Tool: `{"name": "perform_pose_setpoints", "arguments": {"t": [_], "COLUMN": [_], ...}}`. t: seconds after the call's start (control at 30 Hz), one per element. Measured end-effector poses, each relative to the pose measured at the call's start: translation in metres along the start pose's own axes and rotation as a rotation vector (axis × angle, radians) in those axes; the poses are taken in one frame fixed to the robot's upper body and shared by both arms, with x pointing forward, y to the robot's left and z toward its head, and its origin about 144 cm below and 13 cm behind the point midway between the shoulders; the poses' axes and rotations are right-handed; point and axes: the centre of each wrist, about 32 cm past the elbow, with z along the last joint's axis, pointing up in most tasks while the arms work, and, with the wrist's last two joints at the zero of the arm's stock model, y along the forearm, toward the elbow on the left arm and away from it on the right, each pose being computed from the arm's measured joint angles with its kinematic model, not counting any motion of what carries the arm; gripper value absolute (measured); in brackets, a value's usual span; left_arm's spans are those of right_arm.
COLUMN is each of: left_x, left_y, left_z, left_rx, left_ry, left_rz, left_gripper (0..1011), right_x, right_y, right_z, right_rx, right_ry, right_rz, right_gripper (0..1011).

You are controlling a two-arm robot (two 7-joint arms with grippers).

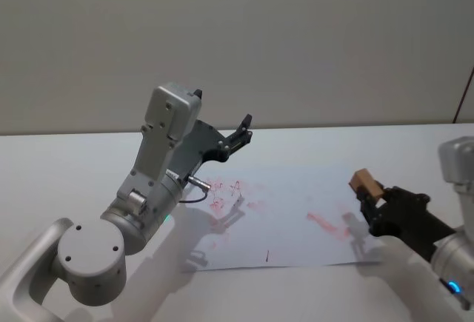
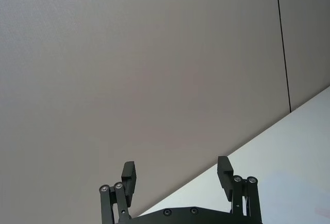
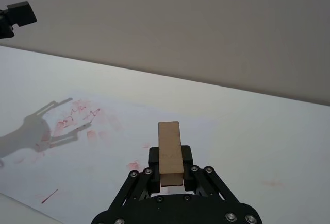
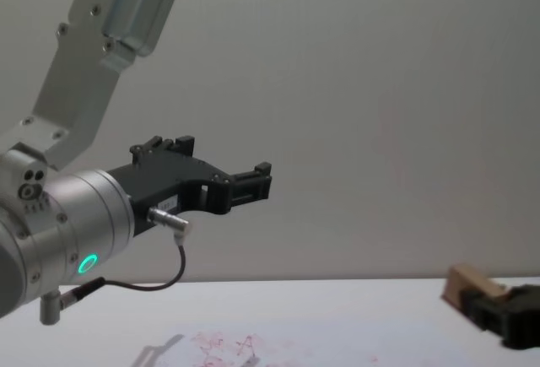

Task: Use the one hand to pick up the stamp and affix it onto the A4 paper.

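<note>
The black right tool (image 1: 369,199) clamps the small tan wooden stamp block (image 1: 365,183) by its lower sides. It is likely light and rigid, held above the white A4 paper sheet (image 1: 289,233). The left tool (image 1: 241,131) hangs raised, fingers apart.

A4 paper (image 1: 296,222): red stamped marks (image 1: 222,192) are showing left of centre in the head view. One letter-like shape (image 1: 235,186) among them is reading as a capital "A". The marks around it are smearing into blotches, not legible. More red smudges (image 1: 322,222) are sitting right of centre, also unreadable.
</note>
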Motion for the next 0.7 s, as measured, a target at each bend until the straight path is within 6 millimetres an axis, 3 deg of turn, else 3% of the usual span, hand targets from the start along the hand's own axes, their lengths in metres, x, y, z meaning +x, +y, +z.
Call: {"name": "perform_pose_setpoints", "arguments": {"t": [0.4, 0.7], "left_x": [0.000, 0.000], "left_y": [0.000, 0.000], "left_z": [0.000, 0.000], "left_rx": [0.000, 0.000], "left_ry": [0.000, 0.000], "left_rz": [0.000, 0.000], "left_gripper": [1001, 1001], "right_x": [-0.017, -0.026], "right_y": [0.038, 0.054], "right_z": [-0.005, -0.010], "right_rx": [-0.069, -0.114], "right_ry": [0.071, 0.105], "right_rz": [0.018, 0.007], "right_gripper": [220, 220]}}
